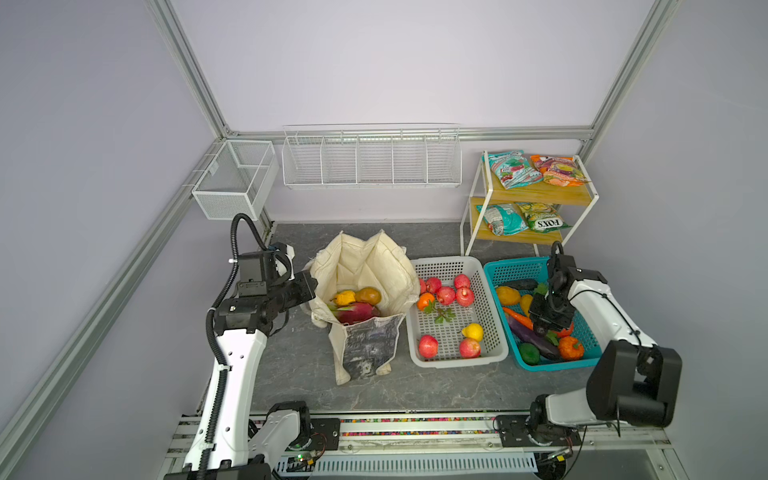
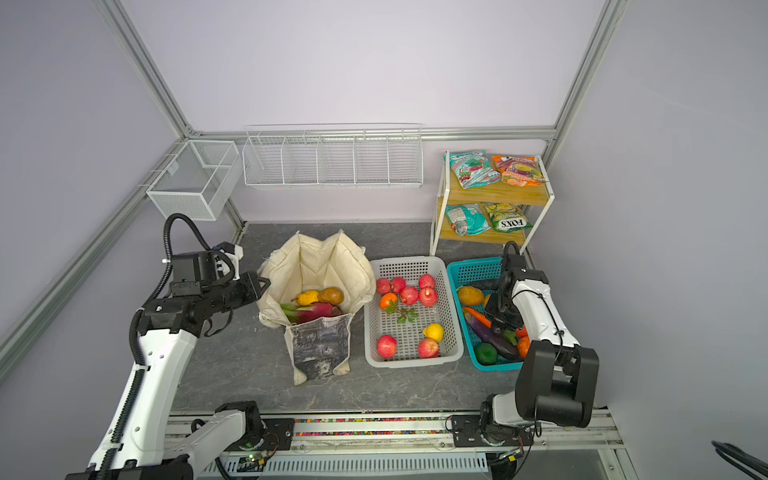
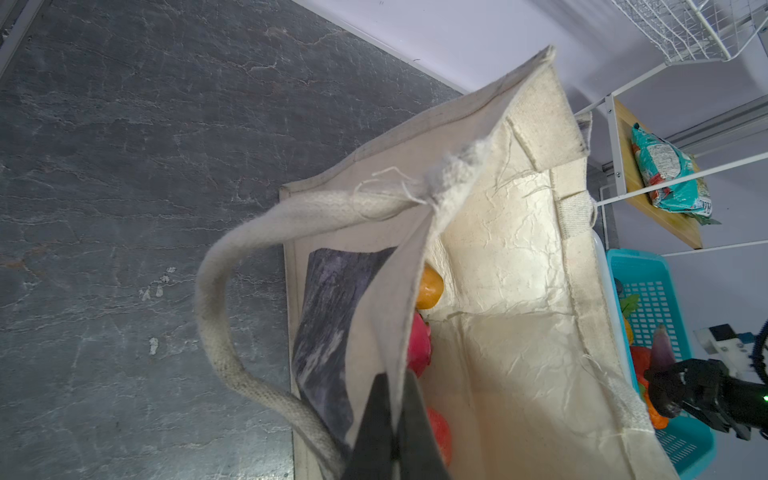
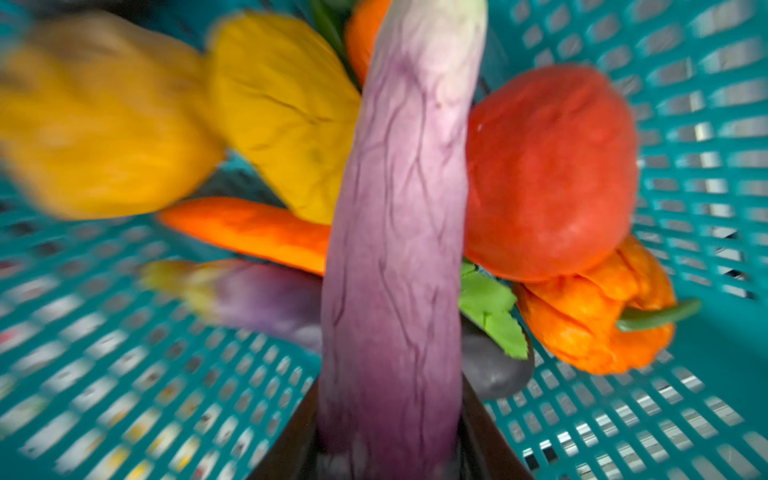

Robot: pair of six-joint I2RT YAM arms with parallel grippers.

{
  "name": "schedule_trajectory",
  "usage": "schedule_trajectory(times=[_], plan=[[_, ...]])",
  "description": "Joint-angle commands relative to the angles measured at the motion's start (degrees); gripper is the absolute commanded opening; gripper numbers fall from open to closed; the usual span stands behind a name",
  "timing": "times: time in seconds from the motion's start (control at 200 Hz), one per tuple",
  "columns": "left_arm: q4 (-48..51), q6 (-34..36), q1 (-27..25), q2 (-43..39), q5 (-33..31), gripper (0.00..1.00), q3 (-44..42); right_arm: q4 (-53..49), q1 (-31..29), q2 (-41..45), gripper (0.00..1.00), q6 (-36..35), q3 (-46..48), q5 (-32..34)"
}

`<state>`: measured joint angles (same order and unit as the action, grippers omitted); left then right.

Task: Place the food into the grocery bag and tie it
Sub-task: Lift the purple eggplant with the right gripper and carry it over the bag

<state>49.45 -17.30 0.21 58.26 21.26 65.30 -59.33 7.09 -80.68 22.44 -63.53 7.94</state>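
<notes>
Left fingers (image 3: 380, 403) clamped on the grocery bag (image 1: 365, 266) rim — soft cream canvas, crinkly lining, mouth propped open on the counter (image 1: 291, 374); dragon fruit (image 1: 356, 312) already inside. Right fingers (image 4: 488, 436) grip a purple eggplant (image 4: 395, 249) at the teal basket (image 1: 515, 262) — long, veined, smooth. Lift clear of the slotted wall, carry over the white basket (image 1: 455, 362), drop it end-first into the mouth; keep the rim taut.

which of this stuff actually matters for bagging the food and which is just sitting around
In the job: grocery bag, left gripper pinching its rim; dragon fruit already inside; purple eggplant in the right gripper.
Just lying about: white basket, wire wall rack, mesh bin.
</notes>
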Motion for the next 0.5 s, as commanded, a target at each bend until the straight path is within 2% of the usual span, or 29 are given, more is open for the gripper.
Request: schedule_trajectory(times=[0.0, 0.15, 0.37, 0.495], plan=[[-1.4, 0.5, -0.3, -0.5, 0.6, 0.0, -0.5, -6.0, -2.7, 3.8, 0.24, 1.6, -5.4, 0.4], [-1.4, 0.5, -0.3, -0.3, 0.6, 0.0, -0.4, -11.6, -7.7, 6.4, 0.25, 3.4, -14.5, 1.0], [-0.9, 0.7, -0.3, 0.4, 0.8, 0.0, 0.2, -14.6, -18.5, 6.4, 0.26, 6.5, -28.5, 0.5], [-0.7, 0.8, -0.3, 0.6, 1.0, 0.0, 0.6, -12.3, -28.8, 3.6, 0.27, 8.2, -36.2, -0.3]])
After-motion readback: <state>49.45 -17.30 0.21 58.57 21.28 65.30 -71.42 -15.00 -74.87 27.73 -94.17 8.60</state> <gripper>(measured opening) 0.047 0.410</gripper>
